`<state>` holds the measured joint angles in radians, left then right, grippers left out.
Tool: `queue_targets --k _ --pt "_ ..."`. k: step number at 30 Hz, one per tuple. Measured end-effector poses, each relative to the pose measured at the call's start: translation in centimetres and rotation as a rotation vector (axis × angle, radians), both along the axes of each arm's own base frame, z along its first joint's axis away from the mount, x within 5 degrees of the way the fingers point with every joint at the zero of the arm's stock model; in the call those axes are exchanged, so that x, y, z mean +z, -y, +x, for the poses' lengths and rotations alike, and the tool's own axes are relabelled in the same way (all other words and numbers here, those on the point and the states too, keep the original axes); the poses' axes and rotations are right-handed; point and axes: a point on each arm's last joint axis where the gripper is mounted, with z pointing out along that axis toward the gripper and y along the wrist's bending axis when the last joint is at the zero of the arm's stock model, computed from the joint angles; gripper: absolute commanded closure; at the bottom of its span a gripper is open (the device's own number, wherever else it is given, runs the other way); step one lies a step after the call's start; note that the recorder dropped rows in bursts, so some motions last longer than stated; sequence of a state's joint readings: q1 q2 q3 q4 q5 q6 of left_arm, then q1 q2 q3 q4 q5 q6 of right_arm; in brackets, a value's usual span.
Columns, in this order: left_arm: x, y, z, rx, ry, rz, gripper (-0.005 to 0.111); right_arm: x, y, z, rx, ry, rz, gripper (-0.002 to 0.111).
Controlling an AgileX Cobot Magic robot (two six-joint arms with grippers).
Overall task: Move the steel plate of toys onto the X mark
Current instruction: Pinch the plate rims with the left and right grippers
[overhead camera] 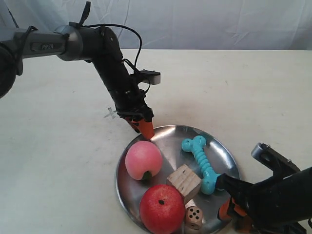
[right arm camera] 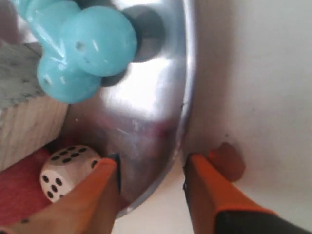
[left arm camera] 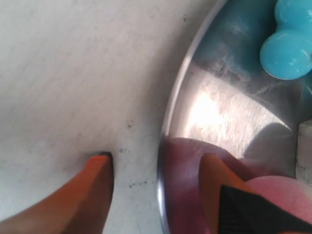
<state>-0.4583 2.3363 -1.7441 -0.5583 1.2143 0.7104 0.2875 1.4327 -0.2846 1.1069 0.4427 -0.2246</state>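
Left arm: slopes steeply down from the exterior view's upper left; left gripper (overhead camera: 144,127) sits at the rim of the steel plate (overhead camera: 170,137) beside the peach (overhead camera: 143,160).
Left jaws: spread, one orange finger (left arm camera: 100,178) on the table (overhead camera: 58,161), the other inside the rim.
Right arm: enters low at the lower right; right gripper (right arm camera: 152,160) near the die (overhead camera: 194,217).
Right jaws: spread, astride the rim.
Plate: shiny, flat on the table, just beside the X mark (overhead camera: 111,114), not on it.
Load: peach, apple (overhead camera: 162,208), teal bone (overhead camera: 200,163), cube (overhead camera: 184,181), die.

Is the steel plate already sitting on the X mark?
No, the X mark shows uncovered on the table, just outside the rim of the steel plate.
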Motion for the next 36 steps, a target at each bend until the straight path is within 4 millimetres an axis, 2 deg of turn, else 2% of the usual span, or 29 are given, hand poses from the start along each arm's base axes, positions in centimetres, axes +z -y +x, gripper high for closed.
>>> queue_targets --k 4,20,36 --pt "-0.02 -0.07 0.01 -0.006 0.002 0.007 0.054 -0.57 0.35 -1.07 -0.032 -0.034 -0.007 0.066" --pt "0.01 -0.03 0.00 -0.003 0.000 0.003 0.054 -0.72 0.94 -0.48 -0.181 0.012 -0.032 0.066" --pt "-0.08 0.02 -0.01 0.000 -0.004 -0.001 0.054 -0.59 1.00 -0.11 -0.148 0.053 -0.051 0.066"
